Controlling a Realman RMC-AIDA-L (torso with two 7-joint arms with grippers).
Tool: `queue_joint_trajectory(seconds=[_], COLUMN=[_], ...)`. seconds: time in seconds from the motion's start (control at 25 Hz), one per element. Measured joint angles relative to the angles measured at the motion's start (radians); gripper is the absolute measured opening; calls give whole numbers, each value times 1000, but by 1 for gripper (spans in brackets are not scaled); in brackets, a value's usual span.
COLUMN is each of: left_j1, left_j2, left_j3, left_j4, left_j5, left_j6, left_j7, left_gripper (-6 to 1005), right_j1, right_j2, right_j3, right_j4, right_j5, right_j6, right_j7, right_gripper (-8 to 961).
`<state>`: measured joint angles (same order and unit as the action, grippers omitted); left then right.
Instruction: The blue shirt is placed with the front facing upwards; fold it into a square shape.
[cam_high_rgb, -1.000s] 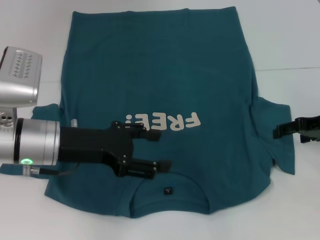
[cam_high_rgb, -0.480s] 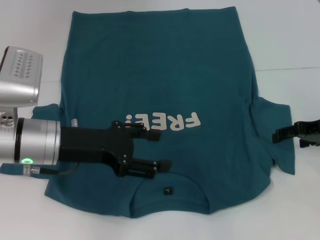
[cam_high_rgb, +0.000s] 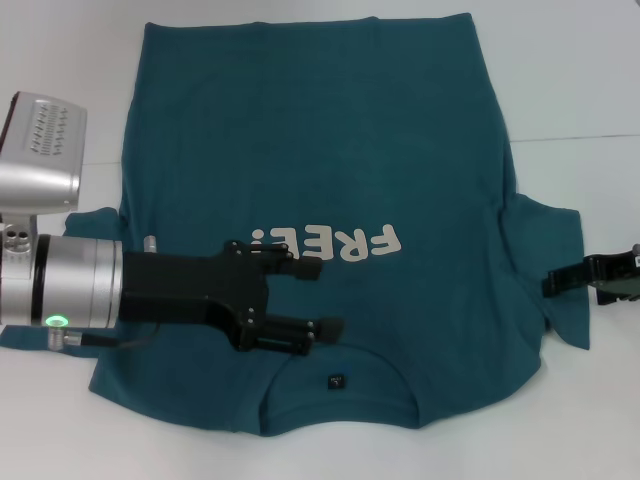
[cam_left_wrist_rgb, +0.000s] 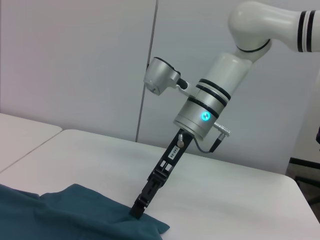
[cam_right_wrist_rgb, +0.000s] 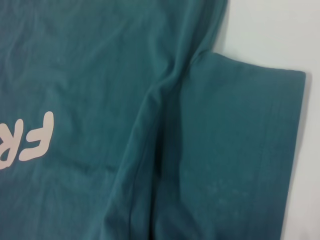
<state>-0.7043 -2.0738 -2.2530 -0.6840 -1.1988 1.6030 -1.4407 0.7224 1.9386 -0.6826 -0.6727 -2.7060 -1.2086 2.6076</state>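
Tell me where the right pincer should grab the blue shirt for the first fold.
Probably the outer hem of the right sleeve, coming in from the robot's right. That sleeve lies flat and sticks out past the blue shirt body, and the right pincer is at its edge.

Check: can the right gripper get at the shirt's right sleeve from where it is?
Probably yes. The right gripper is at the outer edge of the right sleeve, and nothing lies between them.

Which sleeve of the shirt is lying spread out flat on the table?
The sleeve on the robot's right, by the right gripper; the other is hidden under the left arm.
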Motion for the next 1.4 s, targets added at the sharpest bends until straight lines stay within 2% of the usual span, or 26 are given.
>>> queue_joint_trajectory(seconds=[0.6, 1.4], left_j1=[0, 0], left_j2=[0, 0], left_j3=[-2, -4], left_j4=[1, 0], left_j5=[-1, 1], left_j6=[0, -2], left_j7=[0, 1], left_gripper=[827, 827], right_j1=[4, 14], right_j2=[4, 28], right_j3=[0, -3], right_j4=[11, 25], right_j5=[3, 8], right_j6=[22, 72], right_j7=[-7, -15], right_gripper=[947, 946])
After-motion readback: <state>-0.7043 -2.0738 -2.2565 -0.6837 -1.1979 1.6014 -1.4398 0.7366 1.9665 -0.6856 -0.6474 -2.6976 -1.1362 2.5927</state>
